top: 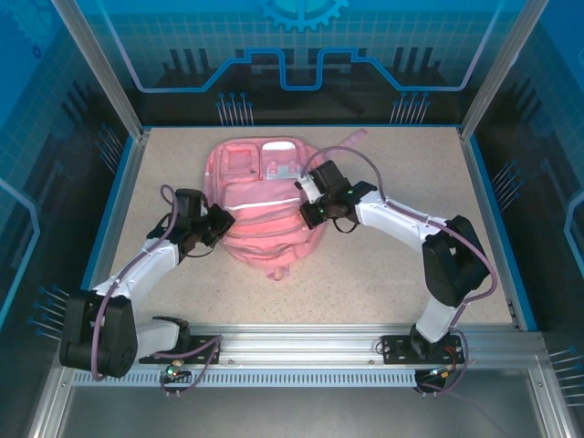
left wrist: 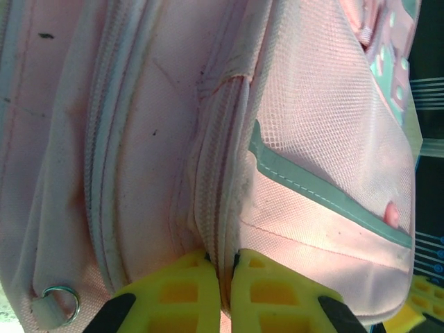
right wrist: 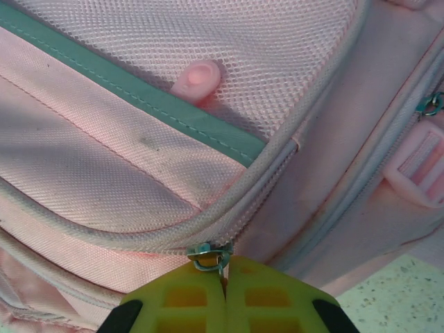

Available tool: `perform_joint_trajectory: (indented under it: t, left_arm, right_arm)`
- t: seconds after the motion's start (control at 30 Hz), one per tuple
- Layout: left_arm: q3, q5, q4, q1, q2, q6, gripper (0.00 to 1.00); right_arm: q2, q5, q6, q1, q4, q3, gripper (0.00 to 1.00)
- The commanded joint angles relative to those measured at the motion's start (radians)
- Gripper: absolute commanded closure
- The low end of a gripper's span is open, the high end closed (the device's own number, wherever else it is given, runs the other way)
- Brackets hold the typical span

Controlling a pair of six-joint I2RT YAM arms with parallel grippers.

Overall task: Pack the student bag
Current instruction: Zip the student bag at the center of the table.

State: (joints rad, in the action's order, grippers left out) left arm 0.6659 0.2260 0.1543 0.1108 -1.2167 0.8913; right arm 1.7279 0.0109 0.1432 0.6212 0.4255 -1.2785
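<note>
The student bag (top: 265, 214) is a soft pink backpack lying flat in the middle of the table. My left gripper (top: 222, 228) presses against its left side. In the left wrist view the yellow fingers (left wrist: 184, 291) of the left gripper (left wrist: 223, 260) are shut on a fold of the bag's (left wrist: 312, 139) pale zip trim (left wrist: 218, 208). My right gripper (top: 310, 212) is at the bag's right side. In the right wrist view, the right gripper (right wrist: 225, 269) is shut on the tab of a metal zip slider (right wrist: 208, 253) at the corner of the bag's (right wrist: 104, 173) front pocket.
A small pink rounded end (right wrist: 198, 78) pokes out of the mesh pocket with teal trim (right wrist: 139, 100). A pink buckle (right wrist: 416, 166) sits on the bag's side, and a strap (top: 351, 139) trails toward the back. The speckled table (top: 401, 274) has blue side walls and a front rail (top: 301, 345).
</note>
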Motion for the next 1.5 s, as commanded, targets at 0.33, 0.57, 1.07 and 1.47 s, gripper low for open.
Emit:
perform_joint_trajectory:
  t: [0.33,0.57,1.07,1.47]
  left_arm:
    - [0.092,-0.053,0.23,-0.096,0.111,-0.093,0.49]
    - [0.031,0.057,0.151,-0.09,0.167,0.035,0.41]
    - [-0.003,0.119,-0.048,-0.032,0.024,0.117,0.57]
    - [-0.02,0.05,0.065,-0.03,0.06,0.013,1.0]
  right_arm:
    - [0.039,0.071,0.012,0.099,0.034,-0.106,1.0]
    - [0.159,0.158,0.053,0.195,0.013,-0.261,1.0]
    - [0.213,0.178,0.065,0.269,0.031,-0.333,1.0]
    - [0.125,0.025,-0.035,0.155,0.059,-0.177,0.98]
